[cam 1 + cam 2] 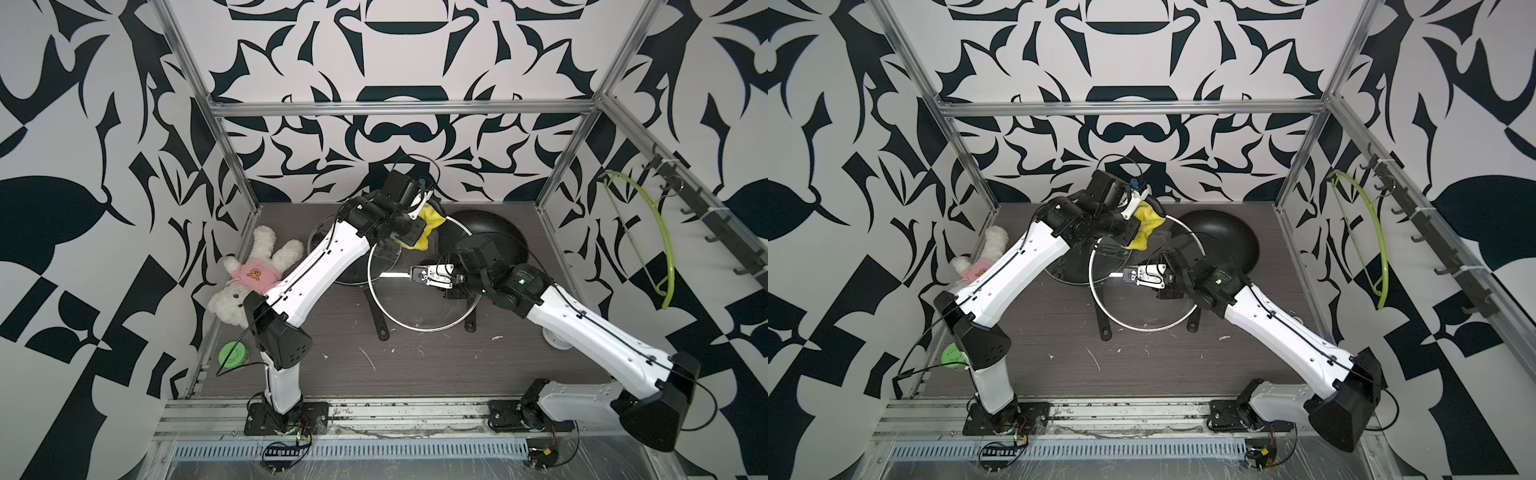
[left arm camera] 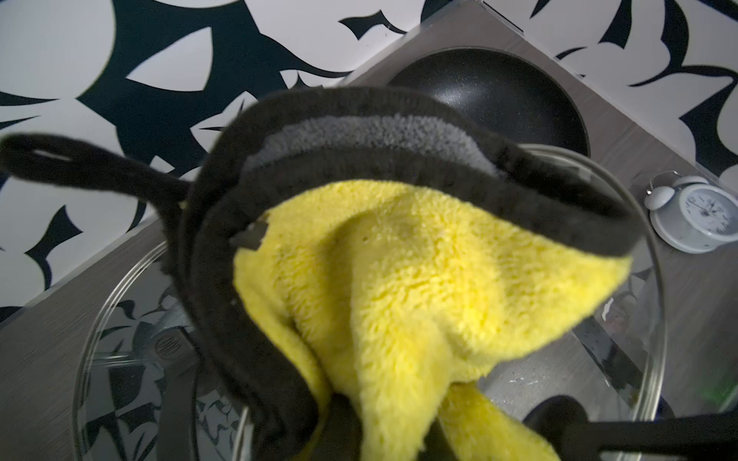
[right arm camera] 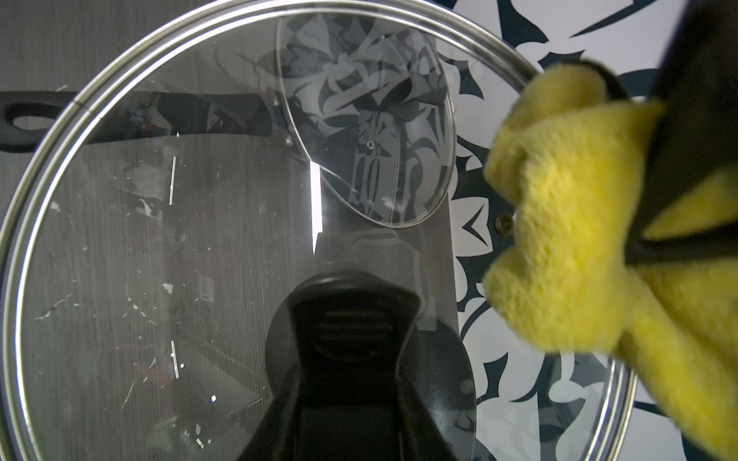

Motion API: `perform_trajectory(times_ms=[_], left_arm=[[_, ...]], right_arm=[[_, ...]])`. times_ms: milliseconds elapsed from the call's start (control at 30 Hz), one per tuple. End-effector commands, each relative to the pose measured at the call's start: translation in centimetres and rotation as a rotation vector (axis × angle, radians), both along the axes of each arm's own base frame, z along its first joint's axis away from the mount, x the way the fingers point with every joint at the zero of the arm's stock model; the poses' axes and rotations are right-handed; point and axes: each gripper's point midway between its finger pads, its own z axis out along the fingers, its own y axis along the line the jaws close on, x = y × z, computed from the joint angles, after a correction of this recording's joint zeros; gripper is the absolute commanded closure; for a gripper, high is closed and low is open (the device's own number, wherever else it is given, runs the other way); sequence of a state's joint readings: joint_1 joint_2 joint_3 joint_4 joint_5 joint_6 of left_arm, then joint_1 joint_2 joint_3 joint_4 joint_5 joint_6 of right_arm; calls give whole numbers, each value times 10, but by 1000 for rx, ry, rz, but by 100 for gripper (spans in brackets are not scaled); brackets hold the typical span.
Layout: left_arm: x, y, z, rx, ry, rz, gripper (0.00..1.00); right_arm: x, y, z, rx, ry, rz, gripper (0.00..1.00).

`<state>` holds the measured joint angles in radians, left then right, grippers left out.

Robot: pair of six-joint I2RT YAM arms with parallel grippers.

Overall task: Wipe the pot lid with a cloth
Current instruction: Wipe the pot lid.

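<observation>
The pot lid (image 1: 415, 309) is a large glass disc with a steel rim, held up above the table in both top views (image 1: 1142, 311). My right gripper (image 1: 432, 282) is shut on its black handle (image 3: 343, 319), and the right wrist view looks through the glass (image 3: 159, 239). The bright yellow fluffy cloth (image 1: 430, 220) (image 1: 1146, 224) hangs bunched from my left gripper (image 1: 415, 232), which is shut on it at the lid's far rim. The cloth (image 2: 419, 279) has a black trim and a grey reverse side and hides the left jaws. The cloth (image 3: 567, 239) also lies against the lid's edge.
A black pan with a smaller glass lid (image 1: 345, 253) lies under the left arm, and a black wok (image 1: 490, 232) behind the right wrist. Pan handles (image 1: 380, 324) poke out below the lid. A teddy bear (image 1: 253, 274), a green disc (image 1: 230, 353), a white alarm clock (image 2: 699, 215) and a green hanger (image 1: 660, 232) are nearby.
</observation>
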<state>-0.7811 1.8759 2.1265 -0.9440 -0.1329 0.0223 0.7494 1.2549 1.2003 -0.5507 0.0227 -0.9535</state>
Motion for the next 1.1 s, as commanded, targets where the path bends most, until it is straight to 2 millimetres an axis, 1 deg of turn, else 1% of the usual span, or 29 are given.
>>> perform_trajectory(times_ms=[0, 100, 267, 433, 600, 733, 933, 967, 1067], left_arm=[[-12, -13, -22, 57, 67, -62, 100], [-13, -15, -25, 59, 78, -54, 100], [-12, -8, -16, 54, 39, -28, 100], [-6, 11, -6, 71, -10, 32, 100], [3, 36, 2, 75, -47, 119, 100], [4, 48, 9, 67, -85, 168, 100], [0, 64, 9, 56, -107, 229, 100], [-1, 65, 8, 49, -106, 236, 100], [-10, 61, 8, 9, -116, 218, 100]], right_arm=[[15, 26, 124, 256, -334, 51, 100], [19, 26, 126, 268, -349, 28, 100], [26, 18, 129, 296, -367, -38, 100], [33, 6, 135, 370, -351, -117, 100], [38, -6, 144, 470, -327, -196, 100], [42, -17, 151, 547, -296, -260, 100], [53, -39, 170, 721, -253, -425, 100], [56, -46, 175, 755, -254, -475, 100], [62, -57, 187, 868, -225, -569, 100]])
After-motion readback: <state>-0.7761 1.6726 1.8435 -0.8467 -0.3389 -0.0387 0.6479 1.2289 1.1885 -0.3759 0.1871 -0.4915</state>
